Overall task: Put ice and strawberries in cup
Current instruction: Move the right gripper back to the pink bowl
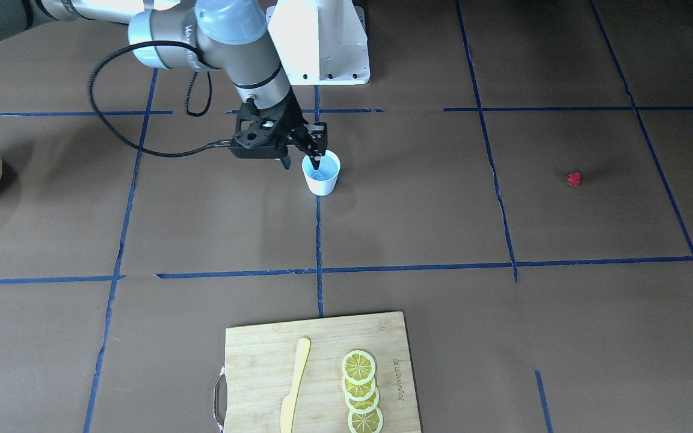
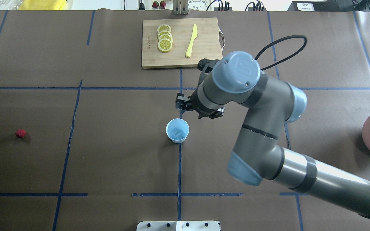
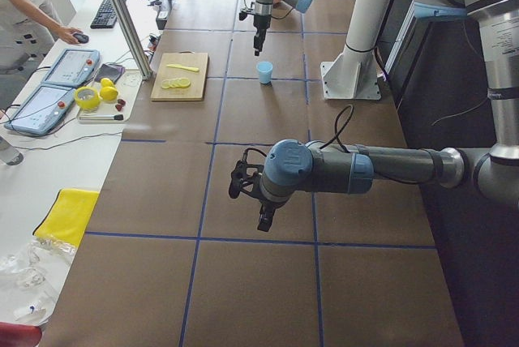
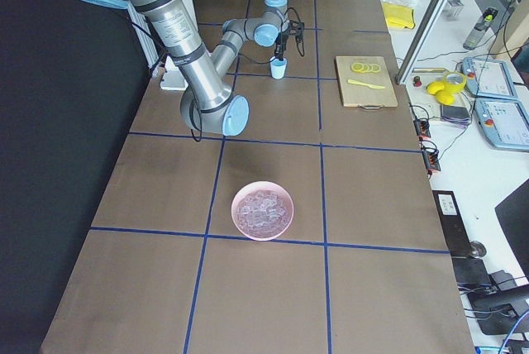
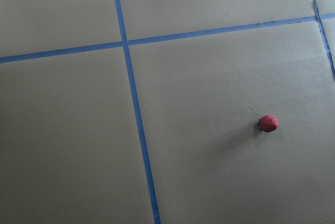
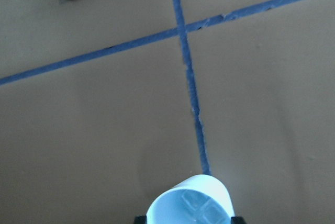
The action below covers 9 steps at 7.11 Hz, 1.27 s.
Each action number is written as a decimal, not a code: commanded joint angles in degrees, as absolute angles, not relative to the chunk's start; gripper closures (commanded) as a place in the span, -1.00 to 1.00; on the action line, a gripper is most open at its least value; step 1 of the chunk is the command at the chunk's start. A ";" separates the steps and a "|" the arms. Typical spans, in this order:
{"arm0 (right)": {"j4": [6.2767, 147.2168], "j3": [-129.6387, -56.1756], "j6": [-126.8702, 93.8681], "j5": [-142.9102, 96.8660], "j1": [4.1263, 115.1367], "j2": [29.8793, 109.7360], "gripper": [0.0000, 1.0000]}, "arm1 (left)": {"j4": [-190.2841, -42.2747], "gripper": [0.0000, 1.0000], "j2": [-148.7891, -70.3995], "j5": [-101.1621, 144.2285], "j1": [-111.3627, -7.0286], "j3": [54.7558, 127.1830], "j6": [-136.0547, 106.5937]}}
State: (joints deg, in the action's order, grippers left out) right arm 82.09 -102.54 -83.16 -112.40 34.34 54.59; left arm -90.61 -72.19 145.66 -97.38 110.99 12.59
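Note:
The white cup (image 1: 321,174) with a pale blue inside stands at the table's middle, also in the overhead view (image 2: 177,130). Clear ice cubes (image 6: 196,205) lie inside it. My right gripper (image 1: 302,162) hangs open and empty just above the cup's rim, with a fingertip on each side of the cup in the right wrist view. The red strawberry (image 1: 574,178) lies alone on the table far to my left and shows in the left wrist view (image 5: 269,123). My left gripper (image 3: 264,219) hovers above the table; I cannot tell if it is open.
A pink bowl (image 2: 369,134) of ice cubes (image 4: 263,209) sits at my far right. A wooden cutting board (image 1: 262,361) with lemon slices (image 1: 361,391) and a yellow knife (image 1: 295,385) lies at the far edge. The white robot base (image 1: 319,42) stands behind the cup.

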 commanded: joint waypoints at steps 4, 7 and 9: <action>81.74 -116.26 -46.51 -130.78 61.92 88.78 -0.25 | -90.62 -1.00 -71.72 145.63 -97.38 110.48 12.74; 81.74 -115.58 -20.28 -130.35 72.58 104.02 -0.38 | -90.62 -1.00 -71.72 145.63 -97.38 110.22 12.74; 80.00 -109.63 -18.10 -128.51 73.21 104.15 -0.58 | -90.62 -1.00 -71.72 145.63 -97.38 110.13 12.74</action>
State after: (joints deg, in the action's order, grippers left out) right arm 81.34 -113.18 -19.96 -129.95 72.59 103.47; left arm -90.62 -71.72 145.63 -97.38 110.18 12.74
